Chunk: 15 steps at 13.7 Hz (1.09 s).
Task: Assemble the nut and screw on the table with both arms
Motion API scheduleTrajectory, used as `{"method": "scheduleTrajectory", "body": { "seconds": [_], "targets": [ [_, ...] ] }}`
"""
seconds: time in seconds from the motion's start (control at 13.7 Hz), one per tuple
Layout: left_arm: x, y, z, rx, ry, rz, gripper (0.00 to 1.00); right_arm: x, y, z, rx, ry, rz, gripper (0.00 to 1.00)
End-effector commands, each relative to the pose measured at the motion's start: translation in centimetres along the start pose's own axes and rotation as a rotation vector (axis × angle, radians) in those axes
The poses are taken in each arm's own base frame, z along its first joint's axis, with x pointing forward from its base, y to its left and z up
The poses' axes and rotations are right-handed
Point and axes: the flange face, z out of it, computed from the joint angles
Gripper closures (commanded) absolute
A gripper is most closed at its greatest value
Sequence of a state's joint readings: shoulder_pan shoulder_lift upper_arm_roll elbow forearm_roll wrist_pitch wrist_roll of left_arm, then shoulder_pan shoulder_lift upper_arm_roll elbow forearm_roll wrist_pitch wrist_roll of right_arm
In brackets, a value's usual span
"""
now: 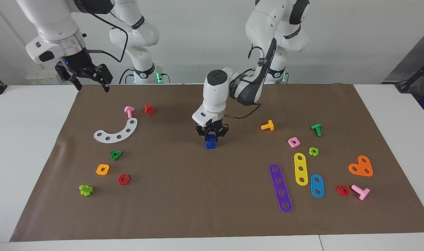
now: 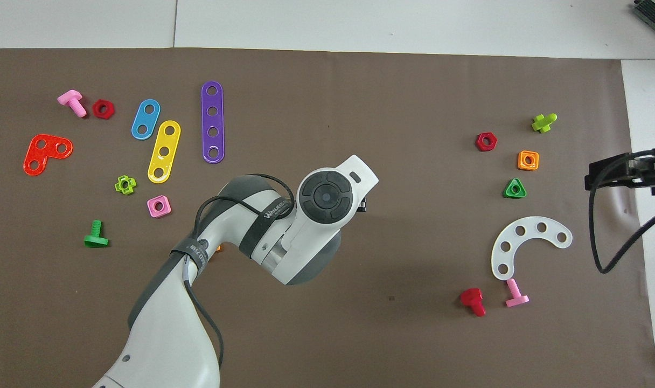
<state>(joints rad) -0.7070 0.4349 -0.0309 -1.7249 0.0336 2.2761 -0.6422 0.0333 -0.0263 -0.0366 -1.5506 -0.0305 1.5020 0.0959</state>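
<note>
My left gripper (image 1: 211,138) points straight down at the middle of the brown mat (image 1: 212,202). Its fingers are shut on a small blue piece, the screw (image 1: 211,138). Right under it the blue square nut (image 1: 210,145) rests on the mat, touching the screw. In the overhead view the left arm's wrist (image 2: 325,196) hides both blue pieces. My right gripper (image 1: 90,83) hangs open and empty above the mat toward the right arm's end; it also shows in the overhead view (image 2: 610,173).
Toward the right arm's end lie a white curved strip (image 1: 116,132), pink bolt (image 1: 129,111), red bolt (image 1: 149,109), green triangular nut (image 1: 116,154) and orange nut (image 1: 103,169). Toward the left arm's end lie an orange bolt (image 1: 267,125), pink nut (image 1: 294,142) and coloured strips (image 1: 280,188).
</note>
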Motion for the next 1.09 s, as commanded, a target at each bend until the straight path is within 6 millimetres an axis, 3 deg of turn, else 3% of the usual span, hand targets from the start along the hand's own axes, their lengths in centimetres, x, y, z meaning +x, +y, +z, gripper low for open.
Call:
{"method": "scheduleTrajectory", "body": {
  "seconds": [0.0,0.36,0.66,0.95,1.02],
  "targets": [
    [-0.5,-0.1,-0.6,0.015,0.029,-0.001,0.00,-0.4,0.2,-0.2,-0.002,-0.002,-0.022,0.00],
    [0.2,-0.6,-1.5,0.011,0.039,-0.006,0.00,-0.4,0.2,-0.2,-0.002,-0.002,-0.022,0.00],
    [0.1,-2.9,-4.8,0.021,0.037,-0.031,0.00,-0.4,0.1,-0.2,-0.002,-0.002,-0.022,0.00],
    [0.5,-9.1,-8.2,0.033,0.043,-0.011,0.00,-0.4,0.2,-0.2,-0.002,-0.002,-0.021,0.00],
    [1.1,-11.8,-8.9,0.038,0.047,-0.017,0.00,-0.4,0.1,-0.2,-0.002,-0.002,-0.024,0.00]
  ]
}}
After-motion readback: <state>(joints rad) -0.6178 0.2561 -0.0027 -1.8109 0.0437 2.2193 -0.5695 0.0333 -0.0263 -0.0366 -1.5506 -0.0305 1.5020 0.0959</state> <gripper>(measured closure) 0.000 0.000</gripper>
